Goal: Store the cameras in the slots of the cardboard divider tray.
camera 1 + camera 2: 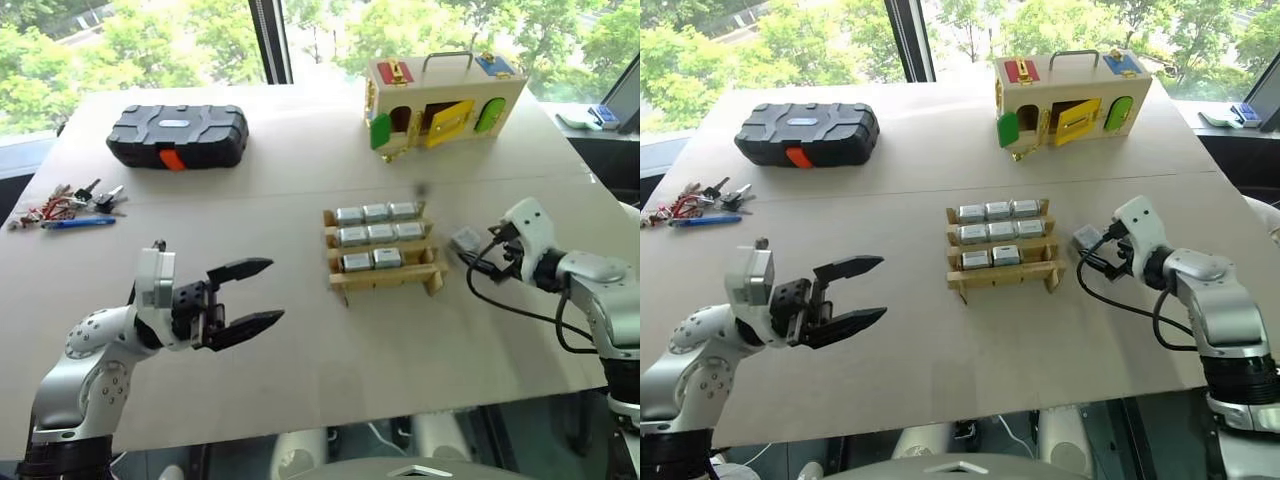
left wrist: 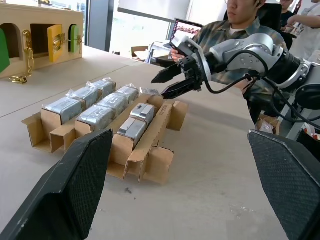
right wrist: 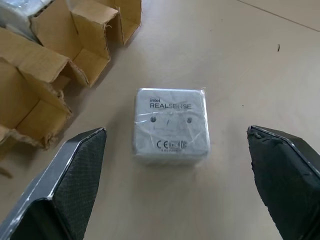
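The cardboard divider tray (image 1: 436,276) stands mid-table, right of centre. Silver-grey cameras (image 1: 382,234) fill its back and middle rows, and two more sit in the left and middle slots of the front row. One loose camera (image 3: 170,127) lies flat on the table just right of the tray (image 3: 47,75), label side up. My right gripper (image 1: 478,250) is open and points at this camera, with its fingers either side of it and not touching. My left gripper (image 1: 276,291) hangs open above the table left of the tray, holding nothing.
A black ribbed case (image 1: 178,136) lies at the back left. A wooden box with coloured doors (image 1: 440,100) stands at the back right. Keys with a blue pen (image 1: 70,205) lie at the left edge. A person (image 2: 235,25) sits beyond the table's right side.
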Tool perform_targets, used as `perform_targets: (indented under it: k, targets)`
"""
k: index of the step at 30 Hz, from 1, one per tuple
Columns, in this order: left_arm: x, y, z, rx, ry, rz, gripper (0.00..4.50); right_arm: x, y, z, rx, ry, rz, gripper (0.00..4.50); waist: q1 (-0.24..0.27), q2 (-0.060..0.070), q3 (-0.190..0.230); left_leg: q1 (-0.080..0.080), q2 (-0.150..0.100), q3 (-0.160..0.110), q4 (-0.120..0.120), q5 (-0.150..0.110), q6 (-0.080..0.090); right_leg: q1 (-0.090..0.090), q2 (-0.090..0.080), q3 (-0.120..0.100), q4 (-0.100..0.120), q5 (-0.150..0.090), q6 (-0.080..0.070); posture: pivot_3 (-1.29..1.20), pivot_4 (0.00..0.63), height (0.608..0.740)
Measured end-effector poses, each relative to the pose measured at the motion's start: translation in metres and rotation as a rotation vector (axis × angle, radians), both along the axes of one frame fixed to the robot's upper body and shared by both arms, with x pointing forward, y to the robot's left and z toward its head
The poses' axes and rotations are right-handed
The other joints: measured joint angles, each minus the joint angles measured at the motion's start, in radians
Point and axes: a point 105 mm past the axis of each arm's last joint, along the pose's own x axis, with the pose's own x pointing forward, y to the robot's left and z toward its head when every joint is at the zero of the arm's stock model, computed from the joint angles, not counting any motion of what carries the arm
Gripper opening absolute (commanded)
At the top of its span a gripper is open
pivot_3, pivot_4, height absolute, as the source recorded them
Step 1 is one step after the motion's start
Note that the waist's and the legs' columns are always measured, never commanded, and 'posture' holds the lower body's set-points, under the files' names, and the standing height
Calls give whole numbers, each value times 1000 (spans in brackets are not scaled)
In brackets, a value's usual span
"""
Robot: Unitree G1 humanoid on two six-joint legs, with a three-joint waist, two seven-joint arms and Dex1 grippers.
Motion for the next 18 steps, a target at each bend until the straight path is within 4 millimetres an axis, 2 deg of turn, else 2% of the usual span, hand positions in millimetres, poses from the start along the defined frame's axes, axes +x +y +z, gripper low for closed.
perform_targets:
  k: [2, 5, 8, 9, 15, 18]
  targets:
    - [0, 0, 0, 0, 1, 0, 4500, 4, -1, -2, -2, -4, -6, 4458, 0, 0, 0, 0, 0, 0, 0, 0, 0, 0, 0, 0, 0, 0, 0, 0, 150, 740]
    - [0, 0, 0, -1, 4, 2, 4500, 8, 0, -10, 6, 14, -5, 3665, 1, 0, 0, 0, 0, 0, 0, 0, 0, 0, 1, 0, 0, 0, 0, 0, 150, 740]
    - [1, 0, -1, -2, 17, 8, 4500, 9, -1, -17, 8, 30, -3, 2238, 0, 0, 0, 0, 0, 0, 0, 0, 0, 0, 1, 0, 0, 0, 0, 0, 150, 740]
    - [1, 0, -1, -3, 20, 8, 4500, 9, 0, -16, 7, 25, 2, 1905, 0, 0, 0, 1, 0, 0, 0, 0, 0, 0, 1, 0, 0, 0, 0, 0, 150, 740]
    - [9, -6, 7, -40, 49, 55, 4500, 12, -4, -14, -36, -19, 9, 1903, 2, 0, 0, 1, 1, 0, 1, 0, 0, 1, 1, 0, 0, 0, 0, 0, 150, 740]
    - [21, -16, 21, -108, 106, 128, 4500, 10, -9, 9, -165, -160, 47, 1903, 6, 1, 1, 0, 0, -1, 1, 1, 0, 1, 1, 0, 1, 0, 1, 0, 150, 740]
